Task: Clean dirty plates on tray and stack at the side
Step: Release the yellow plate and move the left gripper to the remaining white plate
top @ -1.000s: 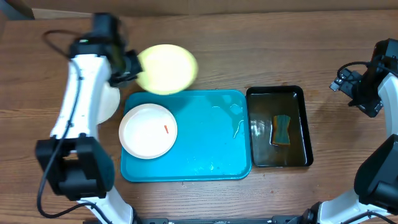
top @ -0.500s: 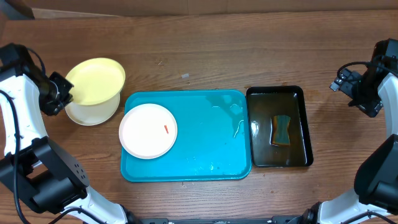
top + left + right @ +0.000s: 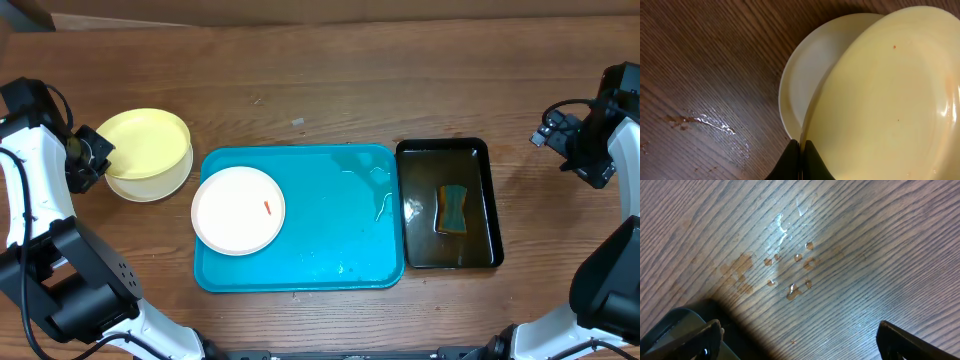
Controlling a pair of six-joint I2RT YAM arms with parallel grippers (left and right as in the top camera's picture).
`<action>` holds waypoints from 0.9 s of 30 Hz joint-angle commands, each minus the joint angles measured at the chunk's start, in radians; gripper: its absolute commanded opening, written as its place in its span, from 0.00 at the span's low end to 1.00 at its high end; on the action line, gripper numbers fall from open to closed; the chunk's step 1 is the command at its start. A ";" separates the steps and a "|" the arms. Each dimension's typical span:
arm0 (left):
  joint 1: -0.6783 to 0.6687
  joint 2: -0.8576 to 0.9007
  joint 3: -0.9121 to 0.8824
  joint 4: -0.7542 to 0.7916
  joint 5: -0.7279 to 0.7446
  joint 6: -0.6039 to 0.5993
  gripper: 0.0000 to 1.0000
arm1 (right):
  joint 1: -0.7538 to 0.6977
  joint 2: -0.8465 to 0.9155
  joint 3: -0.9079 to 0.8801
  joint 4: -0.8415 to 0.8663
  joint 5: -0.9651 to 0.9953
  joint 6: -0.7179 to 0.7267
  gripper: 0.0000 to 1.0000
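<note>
My left gripper (image 3: 98, 152) is shut on the left rim of the pale yellow plate (image 3: 148, 143), which lies tilted over a white plate (image 3: 150, 182) on the table left of the turquoise tray (image 3: 340, 240). In the left wrist view the jaws (image 3: 802, 145) pinch the yellow plate's (image 3: 890, 100) edge above the white plate (image 3: 810, 65). A second white plate (image 3: 238, 209) with a small orange-red smear sits on the tray's left side. My right gripper (image 3: 797, 330) is open and empty above bare wood at the far right.
A black tray (image 3: 449, 204) with brownish liquid and a sponge (image 3: 453, 208) stands right of the turquoise tray. Water drops lie on the wood under the right gripper (image 3: 790, 260). A wet streak marks the wood left of the plates (image 3: 705, 120).
My left arm has carried the yellow plate from behind the tray to the left and lowered it onto the white plate at the side. The right arm has not moved.
</note>
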 commanded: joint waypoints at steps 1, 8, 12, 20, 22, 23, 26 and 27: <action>0.005 0.003 -0.006 0.005 -0.027 -0.014 0.11 | -0.001 -0.005 0.014 0.005 -0.004 0.003 1.00; 0.003 0.003 -0.006 -0.021 0.233 0.072 0.90 | -0.001 -0.005 0.014 0.005 -0.004 0.004 1.00; -0.019 0.002 -0.006 -0.115 0.306 0.115 0.79 | -0.001 -0.005 0.014 0.005 -0.004 0.003 1.00; -0.173 0.002 -0.020 -0.262 0.211 0.190 0.42 | -0.001 -0.005 0.014 0.005 -0.004 0.004 1.00; -0.224 0.002 -0.037 -0.267 0.158 0.188 0.43 | -0.001 -0.005 0.014 0.005 -0.004 0.004 1.00; -0.249 0.002 -0.047 -0.266 0.134 0.187 0.43 | -0.001 -0.005 0.014 0.005 -0.004 0.003 1.00; -0.314 0.002 -0.084 -0.248 0.037 0.154 0.47 | -0.001 -0.005 0.014 0.005 -0.004 0.003 1.00; -0.327 0.002 -0.094 -0.238 0.008 0.144 0.48 | -0.001 -0.005 0.014 0.005 -0.004 0.003 1.00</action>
